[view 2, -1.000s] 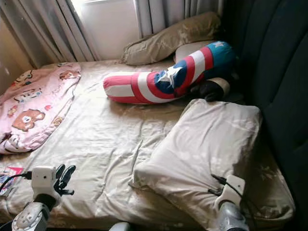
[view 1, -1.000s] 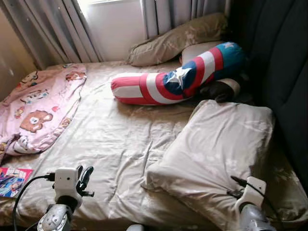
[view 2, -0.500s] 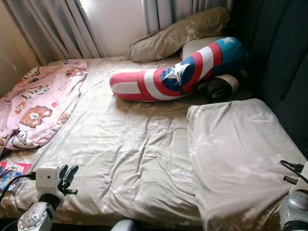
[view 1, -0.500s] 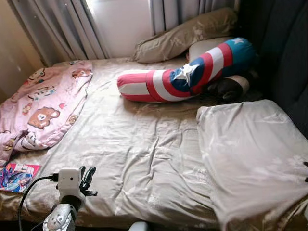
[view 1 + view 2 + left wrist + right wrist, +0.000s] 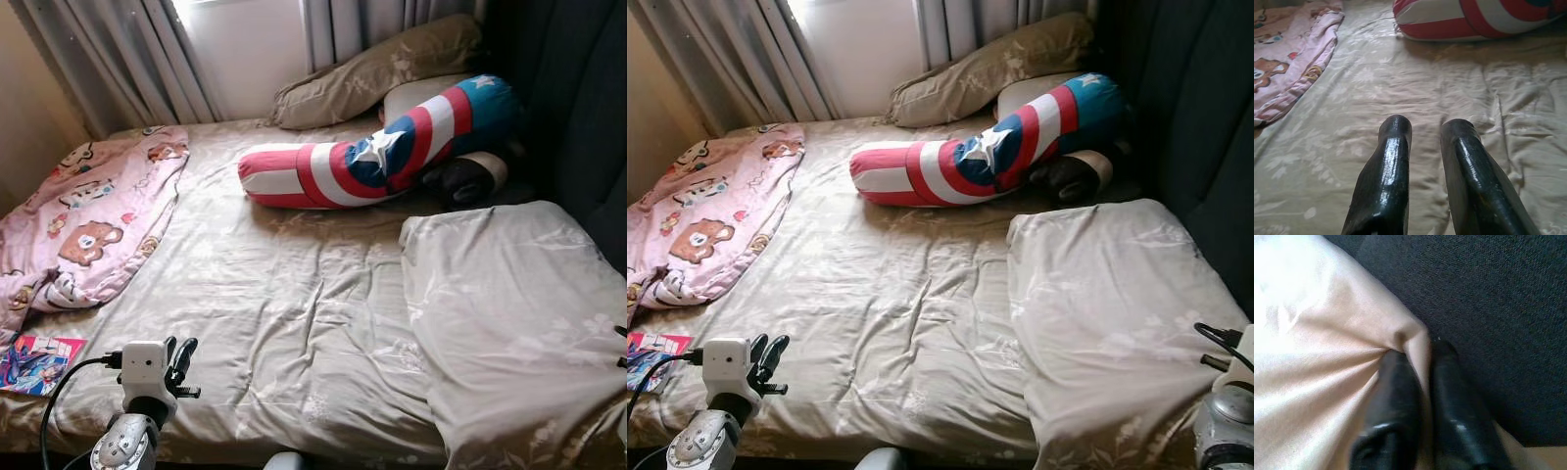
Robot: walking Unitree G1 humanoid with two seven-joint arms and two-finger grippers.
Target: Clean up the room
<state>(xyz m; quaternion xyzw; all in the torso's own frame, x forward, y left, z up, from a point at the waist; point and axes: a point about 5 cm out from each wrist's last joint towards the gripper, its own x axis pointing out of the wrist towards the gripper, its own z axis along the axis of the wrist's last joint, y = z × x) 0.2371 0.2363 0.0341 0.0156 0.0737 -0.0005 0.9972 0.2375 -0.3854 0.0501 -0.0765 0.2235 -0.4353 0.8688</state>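
1. Since a second ago, the large beige satin pillow (image 5: 509, 323) has swung from a slant to lie squared up along the dark padded headboard (image 5: 578, 108); over the last half second it has hardly shifted.

2. Left eye view: the pillow lies at 4 o'clock on the beige patterned bedsheet (image 5: 284, 294), its long axis running from 11 toward 5 o'clock. The red, white and blue striped bolster (image 5: 382, 147) lies at 12 o'clock, the pink bear-print blanket (image 5: 83, 211) at 9 o'clock, and a colourful magazine (image 5: 34, 351) at 8 o'clock.

3. Right eye view: the left gripper (image 5: 767, 360) hovers at 7 o'clock above the sheet's near edge, well apart from the pillow. The right arm's wrist sits at 4 o'clock by the pillow's near corner, so I judge that arm the nearer one.

4. Left wrist view: the left gripper's fingers (image 5: 1388, 166) stand slightly apart with nothing between them, pointing toward the bolster.

5. Right wrist view: the right gripper (image 5: 1418, 382) is pinched onto a corner fold of the pillow, against the headboard.
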